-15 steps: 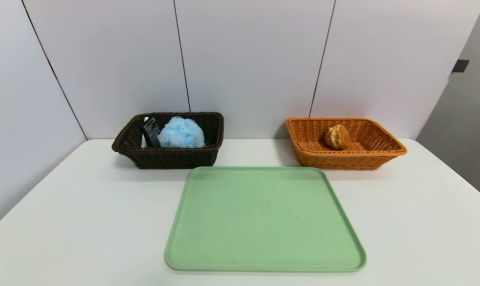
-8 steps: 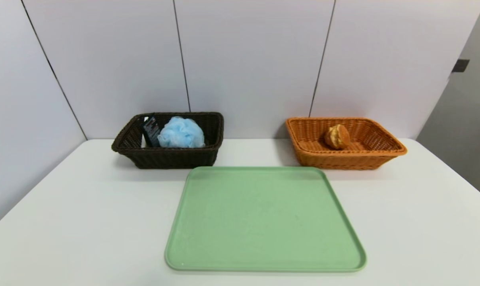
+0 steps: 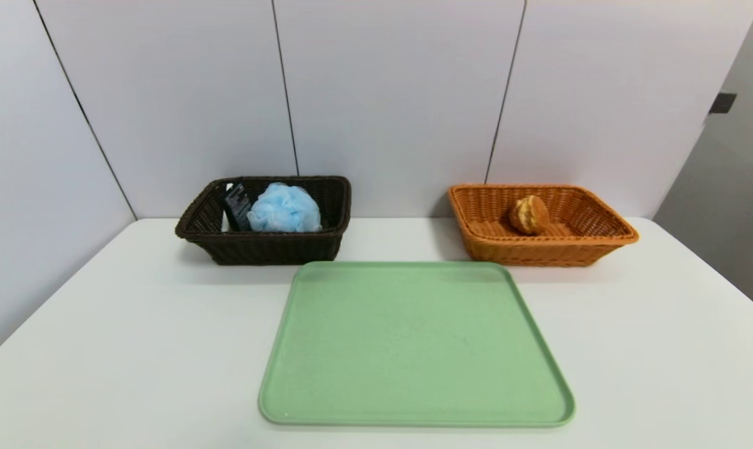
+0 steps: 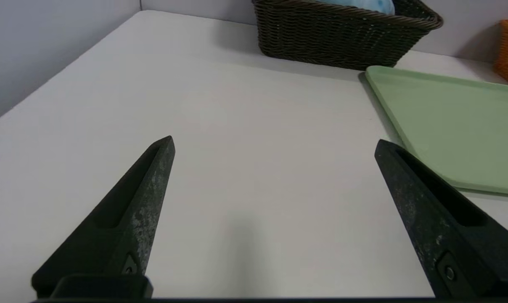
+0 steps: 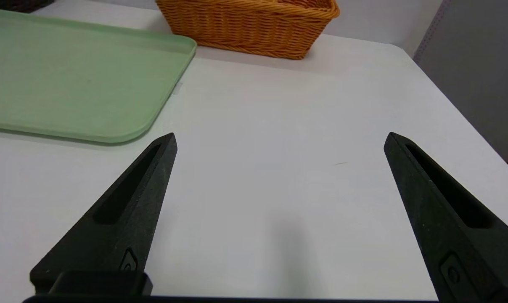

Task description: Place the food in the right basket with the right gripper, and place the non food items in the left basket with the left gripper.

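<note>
Sorting task, late stage. We see the green tray (image 3: 414, 343) bare, with nothing left on it to sort. The blue bath puff (image 3: 284, 209) and a dark packet (image 3: 236, 204) lie inside the dark basket (image 3: 264, 246); the bread roll (image 3: 528, 215) lies inside the orange basket (image 3: 538, 252). We judge the sorting complete, since no loose item shows on the white table (image 3: 102, 324) or the tray.

The left gripper (image 4: 275, 145) hangs low over bare table with its fingers spread wide and nothing between them; the dark basket stands well ahead of it, and the tray edge lies just beside its inner finger. The right gripper (image 5: 279, 141) is likewise spread wide and empty over bare table; the orange basket stands well ahead of it, and the tray corner lies near its inner finger. Neither gripper appears in the head view, so we take both arms to be drawn back toward the body.

Compared with the earlier head frames, we find no difference: baskets, contents and tray keep the same places, and no arm enters that view.
</note>
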Robot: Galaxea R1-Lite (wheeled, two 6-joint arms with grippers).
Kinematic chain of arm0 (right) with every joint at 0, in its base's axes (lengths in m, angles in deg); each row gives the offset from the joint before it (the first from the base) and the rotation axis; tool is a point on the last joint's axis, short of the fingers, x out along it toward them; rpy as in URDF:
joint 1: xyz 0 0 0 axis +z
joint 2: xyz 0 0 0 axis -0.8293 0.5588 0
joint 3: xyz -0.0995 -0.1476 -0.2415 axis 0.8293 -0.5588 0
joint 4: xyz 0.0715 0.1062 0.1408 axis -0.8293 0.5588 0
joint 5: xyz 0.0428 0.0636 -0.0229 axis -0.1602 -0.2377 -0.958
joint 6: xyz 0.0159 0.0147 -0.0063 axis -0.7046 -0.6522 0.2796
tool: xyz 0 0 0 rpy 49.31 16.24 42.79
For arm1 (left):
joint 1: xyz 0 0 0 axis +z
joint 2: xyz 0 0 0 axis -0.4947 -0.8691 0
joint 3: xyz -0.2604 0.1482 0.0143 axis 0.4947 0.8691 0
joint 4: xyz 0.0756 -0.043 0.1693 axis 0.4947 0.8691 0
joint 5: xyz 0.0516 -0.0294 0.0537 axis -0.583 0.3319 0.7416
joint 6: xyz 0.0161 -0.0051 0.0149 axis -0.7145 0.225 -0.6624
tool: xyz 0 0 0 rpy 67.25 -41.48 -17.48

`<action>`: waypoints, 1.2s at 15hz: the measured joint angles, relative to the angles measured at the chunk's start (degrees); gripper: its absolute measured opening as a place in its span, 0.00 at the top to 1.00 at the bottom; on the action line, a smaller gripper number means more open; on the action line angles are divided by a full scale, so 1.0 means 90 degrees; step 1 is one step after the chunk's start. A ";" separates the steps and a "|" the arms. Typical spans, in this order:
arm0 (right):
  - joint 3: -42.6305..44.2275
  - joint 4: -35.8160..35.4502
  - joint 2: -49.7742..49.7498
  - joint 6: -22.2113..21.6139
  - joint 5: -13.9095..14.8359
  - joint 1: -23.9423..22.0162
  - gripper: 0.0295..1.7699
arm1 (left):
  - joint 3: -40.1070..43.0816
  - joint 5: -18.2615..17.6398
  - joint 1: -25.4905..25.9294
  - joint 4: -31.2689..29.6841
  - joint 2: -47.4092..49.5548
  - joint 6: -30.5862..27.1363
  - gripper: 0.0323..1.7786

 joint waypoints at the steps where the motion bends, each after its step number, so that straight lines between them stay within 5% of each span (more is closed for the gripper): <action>1: -0.0003 0.0012 0.0000 -0.0058 -0.0003 0.0000 0.04 | 0.0000 0.0004 -0.0005 0.0018 0.0000 -0.0389 0.05; 5: -0.0008 0.0019 0.0000 -0.0404 0.0054 0.0000 0.04 | 0.0000 -0.0339 -0.0005 0.0324 -0.0003 -0.1730 0.05; 10: -0.0008 0.0019 0.0000 -0.0600 0.0241 0.0000 0.04 | 0.0000 -0.0100 -0.0003 0.0339 -0.0003 -0.0661 0.05; 18: -0.0008 -0.0003 0.0000 -0.0856 0.0324 0.0000 0.04 | 0.0000 -0.0042 -0.0005 0.0329 -0.0003 -0.0576 0.05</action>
